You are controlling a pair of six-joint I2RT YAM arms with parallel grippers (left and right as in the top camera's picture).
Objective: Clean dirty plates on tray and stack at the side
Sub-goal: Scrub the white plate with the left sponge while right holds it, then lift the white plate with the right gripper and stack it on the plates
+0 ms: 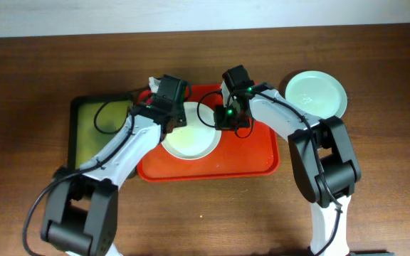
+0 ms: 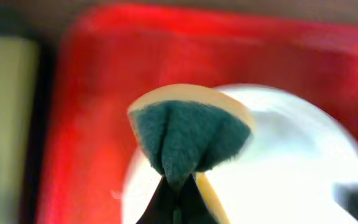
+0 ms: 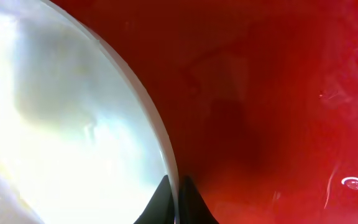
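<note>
Left gripper [image 2: 178,180] clamped on folded green-yellow sponge [image 2: 188,134] over blurred white plate [image 1: 191,142], right gripper [image 3: 178,193] narrow, pinching its rim, red tray [image 1: 255,160] partly hidden, mint plate [image 1: 315,92] outside tray.

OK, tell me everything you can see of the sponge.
The sponge is soft-looking yellow foam with a dark green scouring face. The left gripper pinches it into a fold, green side toward the wrist camera. It hangs over the edge of the plate on the tray; contact is unclear.
</note>
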